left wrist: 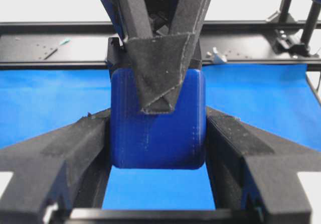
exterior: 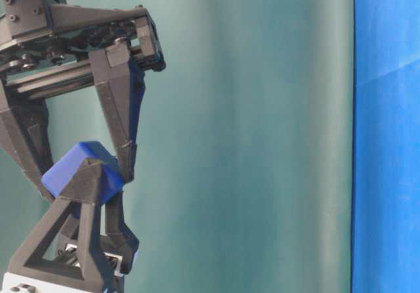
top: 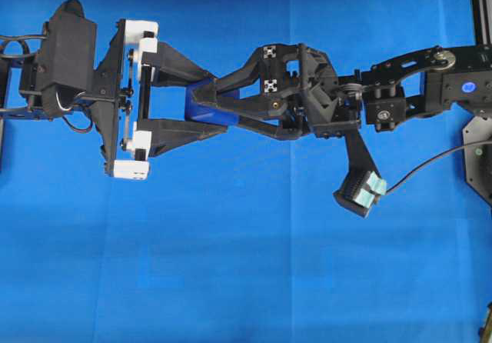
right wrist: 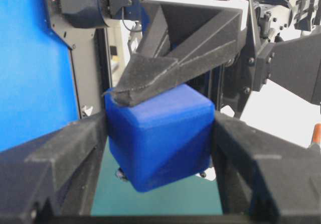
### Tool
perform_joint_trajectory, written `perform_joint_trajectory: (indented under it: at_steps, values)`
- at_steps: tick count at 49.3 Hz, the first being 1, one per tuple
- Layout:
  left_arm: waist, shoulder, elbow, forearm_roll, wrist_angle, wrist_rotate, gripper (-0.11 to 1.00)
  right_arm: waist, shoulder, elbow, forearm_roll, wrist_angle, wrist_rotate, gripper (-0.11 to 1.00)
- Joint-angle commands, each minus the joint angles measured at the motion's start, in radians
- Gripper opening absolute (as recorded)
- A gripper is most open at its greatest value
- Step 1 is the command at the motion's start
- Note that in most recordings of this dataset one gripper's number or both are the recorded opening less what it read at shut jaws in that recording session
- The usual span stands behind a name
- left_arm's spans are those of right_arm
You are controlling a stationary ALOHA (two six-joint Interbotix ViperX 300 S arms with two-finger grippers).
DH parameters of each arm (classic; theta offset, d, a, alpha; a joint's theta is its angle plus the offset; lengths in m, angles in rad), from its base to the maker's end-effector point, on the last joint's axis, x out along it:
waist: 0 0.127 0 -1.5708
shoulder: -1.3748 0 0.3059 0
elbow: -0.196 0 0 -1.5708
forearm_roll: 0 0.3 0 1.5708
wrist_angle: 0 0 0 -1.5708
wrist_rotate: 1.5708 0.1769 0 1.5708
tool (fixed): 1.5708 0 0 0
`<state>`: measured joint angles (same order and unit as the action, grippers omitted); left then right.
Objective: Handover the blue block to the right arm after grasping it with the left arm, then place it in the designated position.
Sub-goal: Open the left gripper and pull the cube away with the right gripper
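Blue block (top: 201, 109) suspended mid-air above blue cloth (top: 231, 266) on the table, at centre-left of overhead view. Clamped between fingers of left end effector (top: 206, 100), white blocks at finger bases; both side faces in contact in left wrist view (left wrist: 156, 128). Also gripped by right end effector (top: 219, 106), all black, rolled across the left one; fingers pressed on both sides in right wrist view (right wrist: 159, 133). Held by both at once.

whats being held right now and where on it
The blue block, gripped by both tools: left tool on two opposite side faces, right tool on the other pair.
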<state>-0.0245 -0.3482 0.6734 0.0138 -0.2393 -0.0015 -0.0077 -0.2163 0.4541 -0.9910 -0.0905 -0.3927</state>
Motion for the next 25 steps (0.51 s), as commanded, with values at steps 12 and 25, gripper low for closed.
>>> perform_joint_trajectory:
  at_steps: [12, 25]
  values:
    - [-0.005, -0.011, -0.02, 0.0, -0.011, -0.003, 0.46, -0.003, -0.018, -0.034, 0.006, -0.003, 0.002, 0.55]
    - [-0.003, -0.011, -0.018, 0.0, -0.015, -0.015, 0.88, -0.003, -0.025, -0.029, 0.006, -0.003, 0.003, 0.55]
